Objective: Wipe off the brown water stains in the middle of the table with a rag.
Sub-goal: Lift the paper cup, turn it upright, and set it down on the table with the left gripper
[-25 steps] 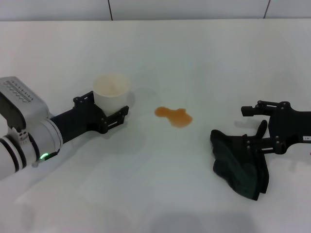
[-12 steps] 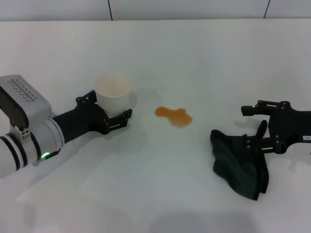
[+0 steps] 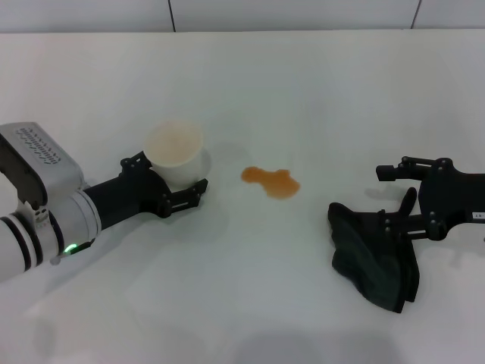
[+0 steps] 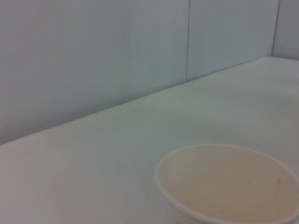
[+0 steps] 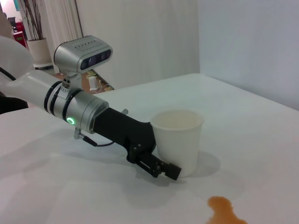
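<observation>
The brown water stains [image 3: 271, 182] lie as one small orange-brown blotch in the middle of the white table [image 3: 303, 83]; they also show in the right wrist view [image 5: 226, 210]. The black rag [image 3: 373, 256] lies crumpled to the right of the blotch. My right gripper [image 3: 395, 196] is open at the rag's far right edge, its lower finger above the cloth. My left gripper [image 3: 170, 178] is open at a white paper cup [image 3: 175, 154], standing upright left of the stain. The cup also shows in the left wrist view [image 4: 229, 186] and the right wrist view [image 5: 177, 140], where the left gripper [image 5: 154, 163] sits at its base.
A grey tiled wall [image 3: 288, 14] runs along the table's far edge. My left arm's silver forearm [image 3: 38, 205] lies over the table's left side.
My left gripper has moved slightly nearer and to the right. The right gripper, rag and stain have not moved.
</observation>
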